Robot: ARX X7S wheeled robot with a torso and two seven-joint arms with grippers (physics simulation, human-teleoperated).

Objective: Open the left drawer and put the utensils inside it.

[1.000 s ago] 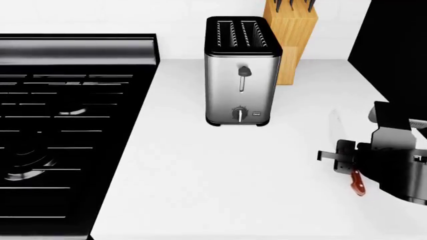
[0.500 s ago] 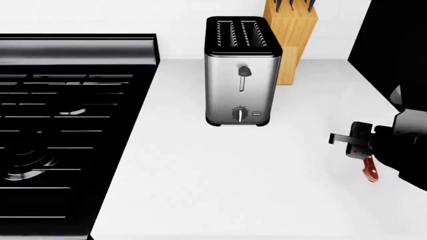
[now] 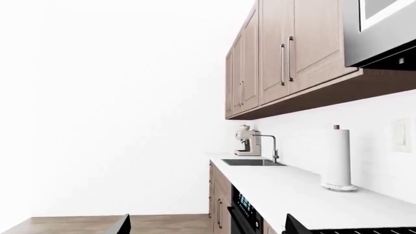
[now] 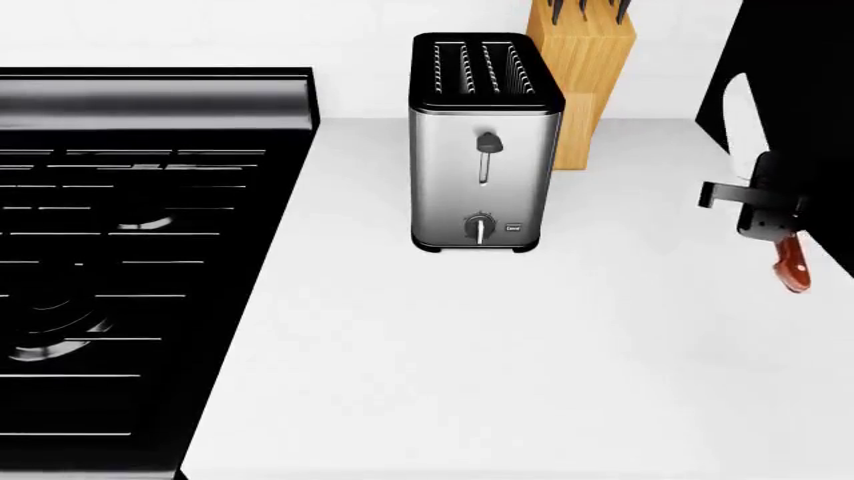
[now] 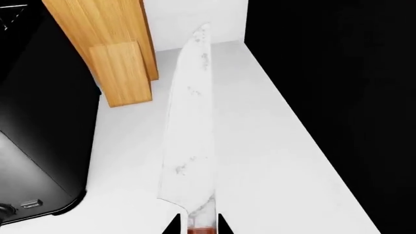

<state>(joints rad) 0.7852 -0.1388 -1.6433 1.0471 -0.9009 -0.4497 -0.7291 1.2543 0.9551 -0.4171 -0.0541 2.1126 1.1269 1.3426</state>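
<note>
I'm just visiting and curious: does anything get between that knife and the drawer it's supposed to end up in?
I cannot tell: no drawer shows in any view of the knife. The right pincer holds the kitchen knife above the white counter, apart from the toaster and knife block.

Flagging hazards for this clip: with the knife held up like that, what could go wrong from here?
1. The right tool grips the knife only at its handle, so the long blade could pivot or slip.
2. The blade points toward the knife block, with the toaster nearby; a swing might strike either.
3. No drawer is visible in any view of the knife.
</note>
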